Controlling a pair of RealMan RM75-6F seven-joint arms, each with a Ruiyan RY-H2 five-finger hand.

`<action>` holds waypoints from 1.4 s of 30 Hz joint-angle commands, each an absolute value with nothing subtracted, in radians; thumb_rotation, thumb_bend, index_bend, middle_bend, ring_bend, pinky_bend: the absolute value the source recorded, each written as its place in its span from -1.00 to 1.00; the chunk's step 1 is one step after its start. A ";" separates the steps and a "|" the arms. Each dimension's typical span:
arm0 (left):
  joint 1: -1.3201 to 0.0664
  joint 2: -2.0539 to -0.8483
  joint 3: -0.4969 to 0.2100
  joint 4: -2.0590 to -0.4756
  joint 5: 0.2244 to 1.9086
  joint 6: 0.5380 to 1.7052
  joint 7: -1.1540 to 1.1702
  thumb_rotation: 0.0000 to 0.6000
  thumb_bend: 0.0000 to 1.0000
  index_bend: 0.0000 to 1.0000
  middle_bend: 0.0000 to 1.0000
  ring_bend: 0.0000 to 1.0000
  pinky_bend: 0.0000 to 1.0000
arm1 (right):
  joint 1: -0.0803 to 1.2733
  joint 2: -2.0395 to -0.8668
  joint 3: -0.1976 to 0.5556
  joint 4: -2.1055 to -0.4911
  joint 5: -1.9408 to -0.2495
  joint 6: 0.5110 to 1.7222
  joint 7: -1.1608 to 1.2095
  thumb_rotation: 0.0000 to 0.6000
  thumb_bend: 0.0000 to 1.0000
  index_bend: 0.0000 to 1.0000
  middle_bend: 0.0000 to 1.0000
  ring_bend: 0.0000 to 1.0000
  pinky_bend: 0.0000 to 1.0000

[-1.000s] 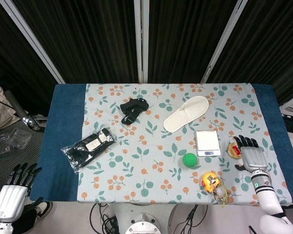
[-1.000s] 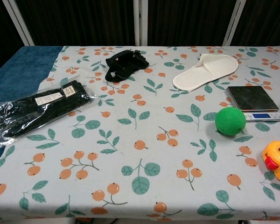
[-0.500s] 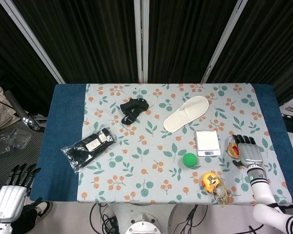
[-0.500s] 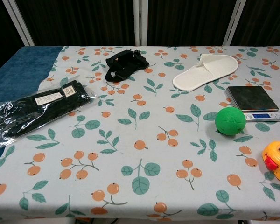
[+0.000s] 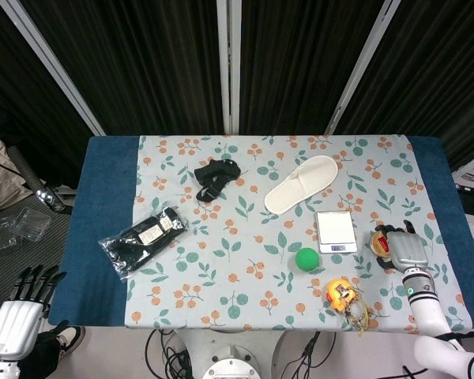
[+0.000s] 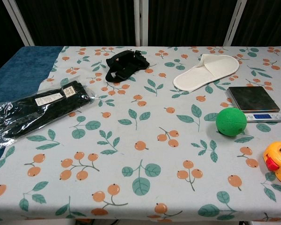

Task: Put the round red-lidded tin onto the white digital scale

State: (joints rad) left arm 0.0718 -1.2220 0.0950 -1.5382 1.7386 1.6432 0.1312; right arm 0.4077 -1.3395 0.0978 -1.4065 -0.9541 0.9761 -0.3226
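Note:
The round red-lidded tin (image 5: 377, 240) sits on the flowered cloth near the table's right edge, partly hidden under my right hand (image 5: 403, 248). Roughly its left half shows. The hand's fingers curl down over the tin and grip it. The white digital scale (image 5: 335, 230) lies just left of the tin with its steel plate bare, and shows again in the chest view (image 6: 253, 101). My left hand (image 5: 17, 306) hovers left of the table's front left corner, fingers spread, holding nothing. The chest view shows neither hand nor the tin.
A green ball (image 5: 306, 259) lies just in front of the scale. A yellow tape measure (image 5: 341, 294) sits near the front edge. A white slipper (image 5: 302, 183), a black strap (image 5: 214, 178) and a bagged black item (image 5: 142, 237) lie further left.
My right hand has slid forward over the tin and its fingers, stretched out a second ago, have curled around it. The left hand has barely moved.

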 commanded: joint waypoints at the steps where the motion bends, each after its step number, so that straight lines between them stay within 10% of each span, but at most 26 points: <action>1: 0.071 -1.222 0.095 -1.540 1.739 1.642 0.133 1.00 -0.81 -0.67 -0.82 -1.00 -0.96 | 0.395 -1.328 0.116 -1.423 -1.003 1.024 -0.280 1.00 -0.48 0.11 -0.20 -0.31 -0.92; 20: 0.084 -1.222 0.096 -1.522 1.727 1.655 0.109 1.00 -0.81 -0.68 -0.82 -1.00 -0.96 | 0.497 -1.450 0.171 -1.381 -1.020 0.995 -0.325 1.00 -0.56 0.04 -0.29 -0.37 -0.93; 28: 0.083 -1.229 0.095 -1.504 1.726 1.655 0.089 1.00 -0.81 -0.68 -0.82 -1.00 -0.96 | 0.500 -1.469 0.154 -1.356 -1.069 0.994 -0.284 1.00 -0.87 -0.95 -0.78 -0.97 -1.00; 36: 0.085 -1.227 0.096 -1.505 1.731 1.663 0.087 1.00 -0.81 -0.68 -0.82 -1.00 -0.96 | 0.498 -1.434 0.144 -1.383 -1.102 0.965 -0.219 1.00 -0.99 -1.00 -1.00 -1.00 -1.00; 42: 0.090 -1.226 0.096 -1.509 1.732 1.672 0.088 1.00 -0.81 -0.67 -0.82 -1.00 -0.96 | 0.399 -1.362 0.105 -1.465 -1.238 1.160 -0.157 1.00 -0.99 -1.00 -1.00 -1.00 -1.00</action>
